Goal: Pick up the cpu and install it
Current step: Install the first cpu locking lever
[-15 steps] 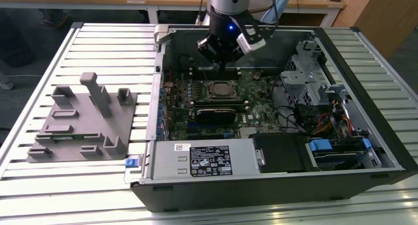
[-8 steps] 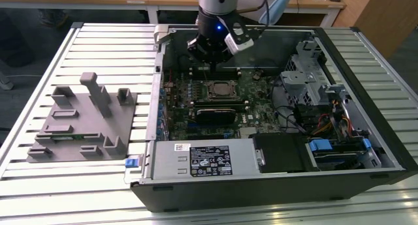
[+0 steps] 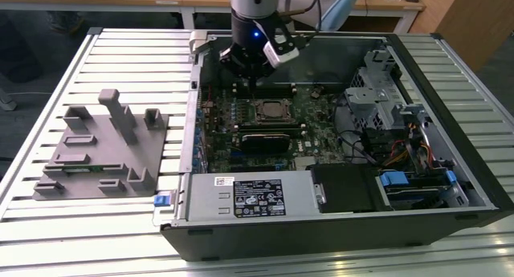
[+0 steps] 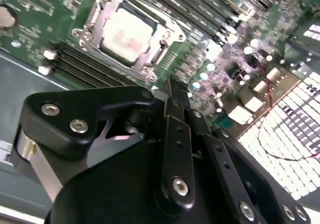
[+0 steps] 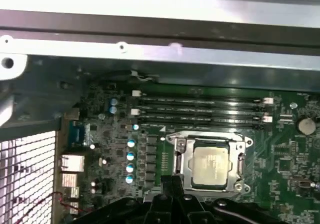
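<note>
The cpu is a pale silvery square lying flat inside the socket frame on the green motherboard of the open computer case. It also shows in both wrist views: cpu, cpu. My gripper hangs just above the board, a little toward the case's back wall from the socket. Its black fingertips are pressed together with nothing between them, as seen on the gripper and the gripper. The fingertips stand beside the socket's edge, apart from the chip.
A grey plastic fixture block stands on the slatted table at the exterior view's left. Inside the case are the power supply, a metal drive cage and cables. Memory slots run along both sides of the socket.
</note>
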Available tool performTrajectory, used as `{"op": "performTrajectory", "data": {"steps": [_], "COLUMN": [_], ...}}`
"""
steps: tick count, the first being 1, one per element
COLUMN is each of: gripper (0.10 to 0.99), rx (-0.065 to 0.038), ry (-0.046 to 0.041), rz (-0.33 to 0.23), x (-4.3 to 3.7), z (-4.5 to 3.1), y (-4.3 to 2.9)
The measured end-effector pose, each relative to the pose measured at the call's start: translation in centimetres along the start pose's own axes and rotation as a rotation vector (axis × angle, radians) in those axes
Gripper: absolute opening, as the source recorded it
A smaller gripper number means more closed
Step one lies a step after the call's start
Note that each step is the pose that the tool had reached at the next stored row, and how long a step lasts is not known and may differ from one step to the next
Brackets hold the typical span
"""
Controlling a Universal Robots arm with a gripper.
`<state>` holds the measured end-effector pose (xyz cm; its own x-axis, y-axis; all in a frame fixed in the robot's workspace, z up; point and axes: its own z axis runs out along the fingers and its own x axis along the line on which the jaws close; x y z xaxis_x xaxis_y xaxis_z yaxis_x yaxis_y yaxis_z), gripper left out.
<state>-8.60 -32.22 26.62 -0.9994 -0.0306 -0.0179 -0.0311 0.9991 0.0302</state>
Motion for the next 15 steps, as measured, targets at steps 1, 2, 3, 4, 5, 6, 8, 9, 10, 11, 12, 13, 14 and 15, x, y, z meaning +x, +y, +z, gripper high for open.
{"op": "performTrajectory", "data": {"steps": [1, 2, 3, 4, 5, 6, 8, 9, 10, 11, 12, 13, 14, 15], "gripper": [0.106, 0.106, 0.106, 0.106, 0.106, 0.106, 0.106, 0.106, 0.106, 0.106, 0.106, 0.106, 0.106, 0.106], "rx": [0.0, 0.0, 0.0, 0.0, 0.0, 0.0, 0.0, 0.0, 0.0, 0.0, 0.0, 0.0, 0.0, 0.001], "ry": [-0.0011, -0.002, -0.0027, -0.0029, -0.0028, -0.0029, -0.0029, -0.0028, -0.0029, -0.0029, -0.0031, -0.0042, -0.0054, -0.0063], "rz": [0.0, 0.0, 0.0, 0.0, 0.001, 0.002, 0.002, 0.002, 0.002, 0.002, 0.003, 0.007, 0.015, 0.024], "x": [0.31, 0.59, 0.81, 0.96, 1.03, 1.07, 1.15, 1.21, 1.27, 1.33, 1.39, 1.49, 1.56, 1.61], "z": [0.02, 0.04, 0.08, 0.1, 0.14, 0.18, 0.25, 0.28, 0.34, 0.42, 0.52, 0.62, 0.71, 0.81], "y": [0.01, 0.04, 0.13, 0.24, 0.42, 0.67, 1.11, 1.28, 1.41, 1.56, 1.71, 1.8, 1.84, 1.87]}}
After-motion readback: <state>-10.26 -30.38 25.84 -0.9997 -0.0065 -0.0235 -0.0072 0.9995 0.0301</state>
